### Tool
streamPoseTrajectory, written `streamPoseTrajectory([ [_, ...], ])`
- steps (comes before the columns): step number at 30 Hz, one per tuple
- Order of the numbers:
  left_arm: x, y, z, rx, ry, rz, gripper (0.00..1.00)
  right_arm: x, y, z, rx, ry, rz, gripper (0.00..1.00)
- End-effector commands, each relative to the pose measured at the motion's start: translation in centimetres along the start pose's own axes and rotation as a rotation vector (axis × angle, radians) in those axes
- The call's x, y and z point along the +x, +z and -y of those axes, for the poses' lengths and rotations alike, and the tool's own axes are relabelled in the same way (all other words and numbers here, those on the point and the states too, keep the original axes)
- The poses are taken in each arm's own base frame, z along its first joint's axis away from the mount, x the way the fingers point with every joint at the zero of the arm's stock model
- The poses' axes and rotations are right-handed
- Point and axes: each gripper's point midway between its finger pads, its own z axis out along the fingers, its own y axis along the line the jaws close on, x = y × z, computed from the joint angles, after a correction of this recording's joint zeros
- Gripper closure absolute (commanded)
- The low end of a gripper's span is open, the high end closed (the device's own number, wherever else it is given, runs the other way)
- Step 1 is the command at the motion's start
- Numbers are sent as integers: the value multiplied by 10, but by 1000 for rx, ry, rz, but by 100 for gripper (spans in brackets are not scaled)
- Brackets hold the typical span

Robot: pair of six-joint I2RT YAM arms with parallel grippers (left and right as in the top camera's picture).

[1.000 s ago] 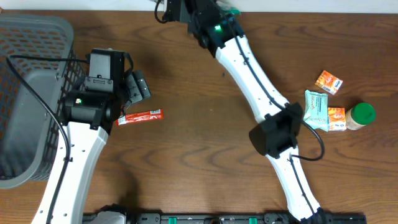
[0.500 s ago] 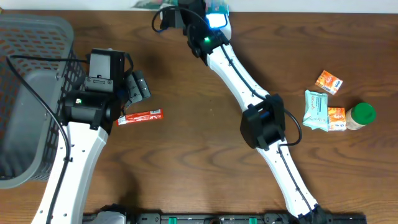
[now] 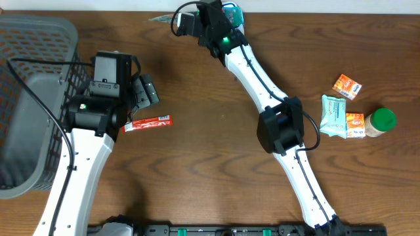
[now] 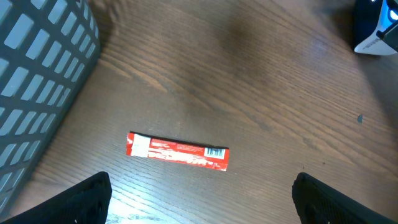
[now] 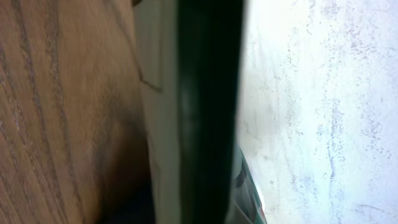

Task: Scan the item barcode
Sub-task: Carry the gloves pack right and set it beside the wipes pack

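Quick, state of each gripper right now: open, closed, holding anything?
Left gripper: open, holding nothing; the red snack bar lies untouched nearby.
Right gripper: shut; holding a green-and-white pack.

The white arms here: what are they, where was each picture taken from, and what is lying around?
They are two robot arms, each ending in a two-finger gripper. The wide picture looks down on the table; the other two come from wrist cameras. The left gripper hangs open above a red bar, beside a grey basket. The right gripper is shut at the table's far edge; it holds a green-and-white pack. On the right lie two orange packets, a green pack and a green-lidded jar.
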Motion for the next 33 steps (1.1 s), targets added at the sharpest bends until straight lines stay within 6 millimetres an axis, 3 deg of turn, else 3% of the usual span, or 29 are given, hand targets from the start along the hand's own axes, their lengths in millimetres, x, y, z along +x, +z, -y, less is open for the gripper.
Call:
streamPoseTrajectory([
  [1, -6, -4, -1, -6, 9, 19, 7, -3, -3, 8, 9, 92, 25, 99],
  [5, -6, -4, -1, -6, 9, 19, 7, -13, -23, 33, 40, 187, 60, 99],
  [7, -6, -4, -1, -6, 9, 19, 7, -24, -43, 54, 57, 264, 107, 99],
  [10, -6, -4, -1, -6, 9, 19, 7, -41, -92, 87, 56, 401, 169, 99],
  [14, -6, -4, -1, -6, 9, 19, 7, -41, -164, 111, 4, 619, 152, 99],
  [18, -6, -4, -1, -6, 9, 19, 7, -17, -236, 101, -110, 725, 33, 99],
  [23, -6, -4, -1, -6, 9, 19, 7, 37, -298, 76, -231, 774, -166, 99],
  [29, -6, -4, -1, -6, 9, 19, 7, 85, -325, 30, -521, 941, -316, 99],
  [33, -6, -4, -1, -6, 9, 19, 7, 128, -311, 18, -564, 1088, -440, 99],
])
